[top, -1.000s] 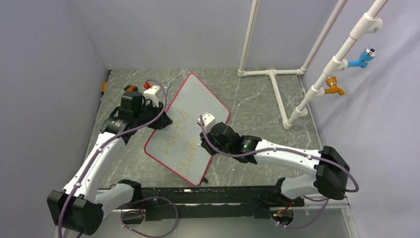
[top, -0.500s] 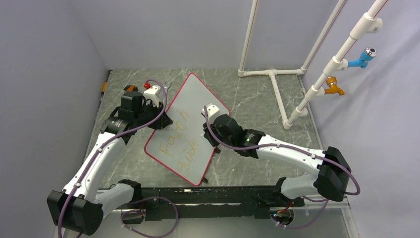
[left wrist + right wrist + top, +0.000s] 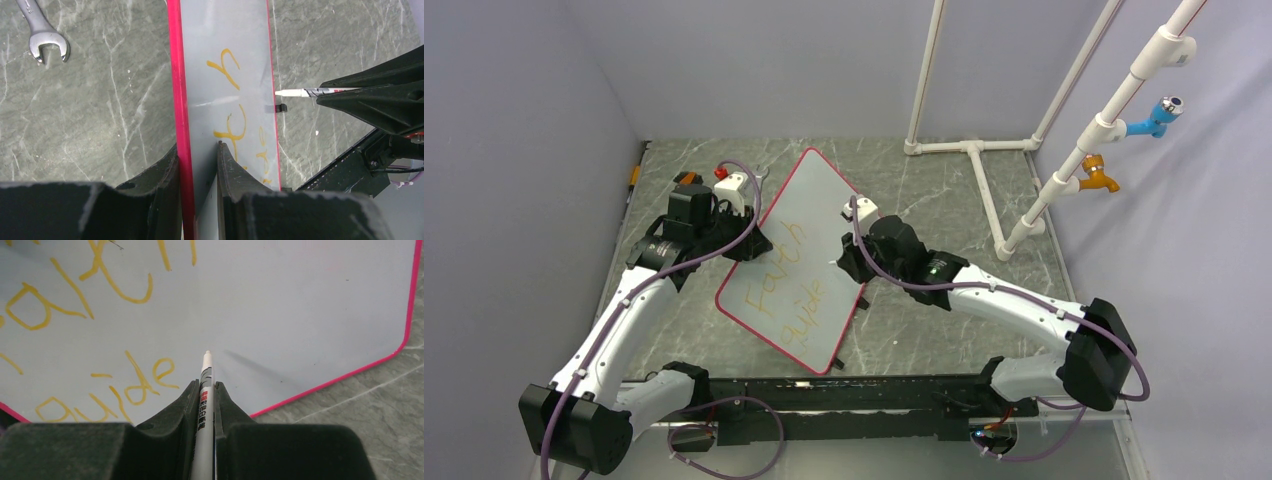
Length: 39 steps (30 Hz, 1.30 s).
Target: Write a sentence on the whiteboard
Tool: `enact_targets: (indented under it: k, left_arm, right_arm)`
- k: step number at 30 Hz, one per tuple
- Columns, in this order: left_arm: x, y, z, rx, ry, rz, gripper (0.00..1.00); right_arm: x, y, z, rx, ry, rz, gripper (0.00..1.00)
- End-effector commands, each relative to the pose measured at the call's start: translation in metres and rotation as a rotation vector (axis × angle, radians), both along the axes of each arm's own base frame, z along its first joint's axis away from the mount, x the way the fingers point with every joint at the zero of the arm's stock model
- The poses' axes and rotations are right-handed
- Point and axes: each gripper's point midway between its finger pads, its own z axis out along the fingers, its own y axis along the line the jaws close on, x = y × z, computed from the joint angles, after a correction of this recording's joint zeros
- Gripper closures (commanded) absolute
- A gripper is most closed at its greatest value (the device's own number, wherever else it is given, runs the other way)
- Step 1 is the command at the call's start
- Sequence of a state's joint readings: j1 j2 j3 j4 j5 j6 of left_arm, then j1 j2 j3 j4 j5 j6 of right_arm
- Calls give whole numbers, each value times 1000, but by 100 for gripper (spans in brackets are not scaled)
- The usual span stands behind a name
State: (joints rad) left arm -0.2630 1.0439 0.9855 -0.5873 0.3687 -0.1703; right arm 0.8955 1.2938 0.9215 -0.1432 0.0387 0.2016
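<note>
Top view: whiteboard (image 3: 824, 205) sits mid-table, left of centre, turned diagonally, one corner toward the arm bases. Left gripper (image 3: 746, 243) is at its left rim and right gripper (image 3: 852, 263) is over its right edge. Sentence (image 3: 786, 283) runs in yellow-orange, "Faith" above "guide". Neither grip can be made out from here.

Left wrist view: left gripper (image 3: 197, 154) is clamped on the red rim, one finger each side of the panel. Marker (image 3: 306, 92) comes in from the right. A wrench (image 3: 43, 36) lies on the table, well apart from the board. A small black clip (image 3: 281, 108) sits on the far rim.

Right wrist view: right gripper (image 3: 205, 386) is closed on the marker (image 3: 204, 405), whose white tip points at bare board just right of the "e". The tip's shadow falls to the right; I cannot tell whether it touches.

Surface: grey-green marbled table (image 3: 944, 215). Room: plain lilac walls, and a white pipe frame (image 3: 976, 160) at back right with a blue tap (image 3: 1154, 118) and an orange tap (image 3: 1101, 178).
</note>
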Motion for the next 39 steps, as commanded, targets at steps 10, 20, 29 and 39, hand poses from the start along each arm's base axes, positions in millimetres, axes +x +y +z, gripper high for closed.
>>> enact_targets:
  k: [10, 20, 29, 39]
  left_arm:
    - [14, 20, 2, 132, -116, 21, 100]
    - [14, 20, 2, 132, -115, 19, 100]
    - [14, 20, 2, 131, -115, 18, 100]
    - [15, 20, 2, 131, -116, 19, 100]
  right_arm:
    - [11, 18, 29, 126, -28, 54, 100]
    - [16, 22, 25, 125, -16, 67, 100]
    - [17, 28, 21, 126, -6, 79, 100]
    - [15, 35, 9, 116, 28, 108, 100]
